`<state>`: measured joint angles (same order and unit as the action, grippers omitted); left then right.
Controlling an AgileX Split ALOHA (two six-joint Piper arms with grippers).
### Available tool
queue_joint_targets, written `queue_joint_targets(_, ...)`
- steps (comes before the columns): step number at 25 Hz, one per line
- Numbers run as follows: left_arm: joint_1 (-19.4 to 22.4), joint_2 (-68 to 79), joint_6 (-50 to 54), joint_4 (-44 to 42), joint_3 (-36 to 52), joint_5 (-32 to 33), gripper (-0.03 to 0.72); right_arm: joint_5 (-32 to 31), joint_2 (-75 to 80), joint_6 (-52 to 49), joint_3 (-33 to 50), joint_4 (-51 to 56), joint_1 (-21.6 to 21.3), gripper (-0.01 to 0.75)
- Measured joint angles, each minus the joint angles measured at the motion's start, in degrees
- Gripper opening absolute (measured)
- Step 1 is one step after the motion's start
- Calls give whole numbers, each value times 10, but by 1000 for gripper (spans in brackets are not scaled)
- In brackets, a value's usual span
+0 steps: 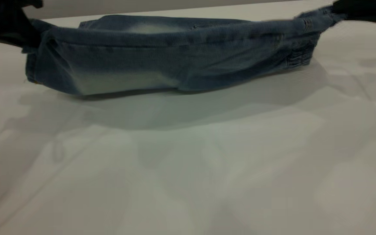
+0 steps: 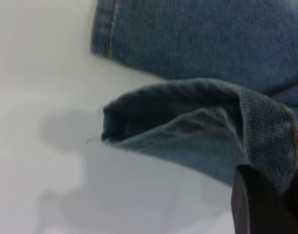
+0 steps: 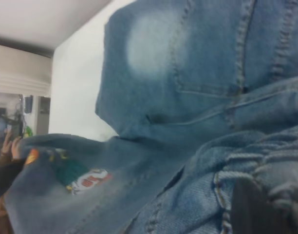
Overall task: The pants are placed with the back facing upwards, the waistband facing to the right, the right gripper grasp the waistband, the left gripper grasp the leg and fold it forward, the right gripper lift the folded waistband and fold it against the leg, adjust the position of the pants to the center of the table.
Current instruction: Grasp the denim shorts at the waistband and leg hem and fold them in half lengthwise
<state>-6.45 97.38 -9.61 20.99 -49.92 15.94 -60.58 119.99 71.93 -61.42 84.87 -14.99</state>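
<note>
Left end effector (image 1: 28,36) at far left of the exterior view, raised and near the back of the tabletop (image 1: 188,169); only its dark bulk shows, reaching in from the left edge. It has hold of the hem end of the leg (image 1: 44,55), clamped on the denim and holding it up off the surface. In the left wrist view one black finger (image 2: 258,204) presses against the cuff fabric, the hem opening gaping just beyond it.

Right end effector (image 1: 336,11) at top right of the exterior view, coming in from the right edge at roughly the same height. It is closed on the waistband (image 1: 312,24), which is pulled out to a stretched point towards it. Right wrist view: a black finger (image 3: 253,209) sits tight against the gathered elastic ruffles.

Pants (image 1: 175,55) hang between the two end effectors as a long band, raised along the top edge, the lower edge sagging to touch the tabletop near the middle. Pale faded patch faces the camera at lower left. They lie towards the far side of the tabletop.

Right wrist view also shows a back pocket (image 3: 212,53) with tan stitching, a faded patch, and part of the printed figure (image 3: 85,180) on the raised leg.
</note>
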Motion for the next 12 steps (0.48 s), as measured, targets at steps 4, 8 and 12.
queue_joint_targets(4,0,45,-4,0,-50,5,87,17,1,-29,-38,-22,16,28)
queue_joint_targets(8,0,61,-9,0,-103,13,87,42,8,-57,-73,-44,31,28)
queue_joint_targets(12,0,79,-20,0,-148,13,87,37,34,-70,-104,-56,35,28)
